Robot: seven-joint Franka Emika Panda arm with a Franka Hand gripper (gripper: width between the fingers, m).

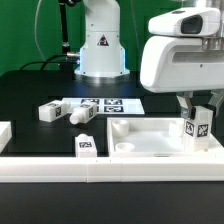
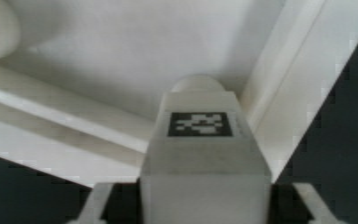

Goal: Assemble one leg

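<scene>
Leg [image 1: 197, 126] upright, pinched in the closed claw [image 1: 197, 120]; over the tabletop [image 1: 140, 135] corner.

Worktop [image 1: 30, 90]: black. Backdrop beyond worktop: green. Tabletop [image 1: 150, 140]: plain white tray, no pattern. Marker board [image 1: 105, 104]: white, black-and-white square tags. Leg [image 1: 198, 125] in gripper [image 1: 198, 112], above tabletop's corner at exterior view's right: white, black-and-white tag; wrist view shows same leg [image 2: 202, 135] white with one pixelled black tag. Loose legs [image 1: 62, 112] on worktop beside marker board: white, black tags. Another leg [image 1: 86, 146] just beside tabletop: white, black tag. Arm housing [image 1: 180, 55]: white, glossy.
</scene>
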